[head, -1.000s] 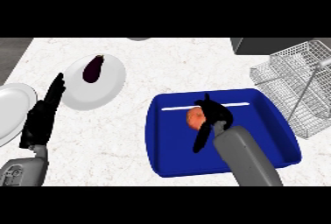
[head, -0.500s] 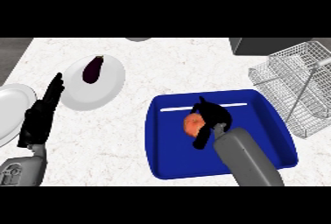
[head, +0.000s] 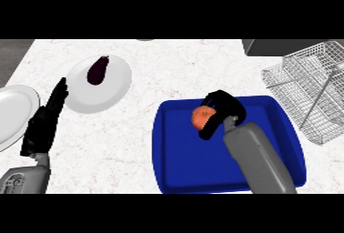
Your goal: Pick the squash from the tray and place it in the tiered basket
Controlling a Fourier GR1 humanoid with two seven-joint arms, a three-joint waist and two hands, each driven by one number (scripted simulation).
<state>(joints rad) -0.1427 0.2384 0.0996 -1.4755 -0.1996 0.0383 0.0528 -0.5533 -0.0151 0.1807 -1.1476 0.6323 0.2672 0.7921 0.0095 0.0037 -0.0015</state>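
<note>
The pale marbled counter (head: 134, 164) fills most of what I can see, and on its right half sits the big blue tray (head: 181, 168), its rim running close to the near edge. Beyond the tray's far right corner, just beside it, stands the wire tiered basket (head: 306, 86), nothing visible inside its mesh. On the left half of the counter there are two white plates: one round plate (head: 111, 93) further back, carrying a dark purple eggplant (head: 98, 71) near its far side, and a second plate (head: 13, 113) cut off by the left edge. The right hand (head: 225, 107) comes in over the tray on its grey forearm (head: 259, 157), and its black fingers and thumb are curled round the orange squash (head: 201, 118), which shows on the hand's left side over the tray's upper middle; whether it touches the tray floor I cannot tell. The left hand (head: 46, 123) shows at the left, between the two plates, fingers straight and together, pointing away, holding nothing.
</note>
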